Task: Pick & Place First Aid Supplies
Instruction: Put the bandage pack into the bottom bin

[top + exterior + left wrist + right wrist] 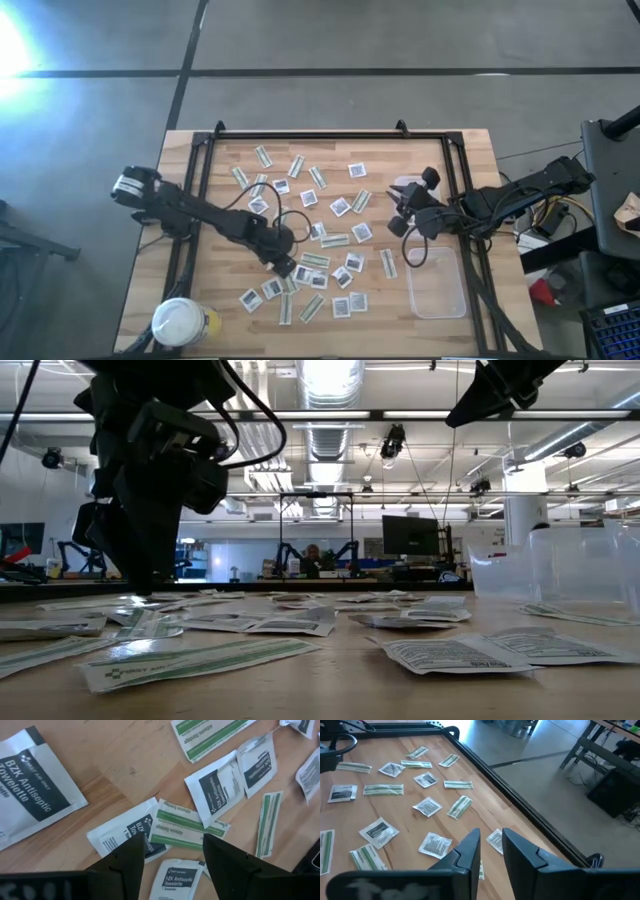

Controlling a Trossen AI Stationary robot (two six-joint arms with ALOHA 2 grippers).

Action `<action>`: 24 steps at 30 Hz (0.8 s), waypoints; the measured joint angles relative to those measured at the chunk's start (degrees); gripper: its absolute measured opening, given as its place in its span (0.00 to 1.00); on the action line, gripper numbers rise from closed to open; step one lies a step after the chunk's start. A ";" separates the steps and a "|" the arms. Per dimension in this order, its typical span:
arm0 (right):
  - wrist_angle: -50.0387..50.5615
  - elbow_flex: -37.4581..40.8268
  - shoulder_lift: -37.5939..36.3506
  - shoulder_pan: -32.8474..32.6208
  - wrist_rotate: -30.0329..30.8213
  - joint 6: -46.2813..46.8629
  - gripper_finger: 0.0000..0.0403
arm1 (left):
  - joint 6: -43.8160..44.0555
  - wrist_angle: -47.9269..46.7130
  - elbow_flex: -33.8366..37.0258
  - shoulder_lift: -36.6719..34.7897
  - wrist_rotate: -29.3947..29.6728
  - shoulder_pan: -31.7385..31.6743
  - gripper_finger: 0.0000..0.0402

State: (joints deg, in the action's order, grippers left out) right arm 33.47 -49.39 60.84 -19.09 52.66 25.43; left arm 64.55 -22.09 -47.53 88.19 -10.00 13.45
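The first aid supplies, white square packets and green-and-white strips, lie scattered flat across the wooden table (230, 150). My left gripper (283, 266) is open and points steeply down, low over a cluster near the table's front middle. In the left wrist view its gripper (172, 837) has a green-and-white strip (177, 827) and a white towelette packet (125, 835) between and just ahead of its fingers; another white packet (177, 877) lies between them. My right gripper (402, 207) hangs high over the table's right part, and in its wrist view the gripper (491, 831) is open by a narrow gap with nothing in it.
A clear plastic tub (437, 283) stands at the near right, under and in front of my right arm. A white-lidded round jar (180, 322) stands at the near left corner. A black frame rail (310, 135) runs along the table's far side and down both sides.
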 joint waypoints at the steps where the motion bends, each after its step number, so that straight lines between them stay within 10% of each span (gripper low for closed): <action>1: -0.03 0.00 0.00 0.00 0.03 0.00 0.19 | 0.00 0.14 0.00 0.13 0.00 0.00 0.48; 24: -0.44 0.00 0.00 -0.02 0.64 -0.15 0.19 | 0.01 0.66 -0.02 2.27 -0.02 0.48 0.48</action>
State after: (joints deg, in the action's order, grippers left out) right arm 33.04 -49.39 60.84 -19.11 53.30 25.28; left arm 64.57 -21.43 -47.55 90.45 -10.02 13.94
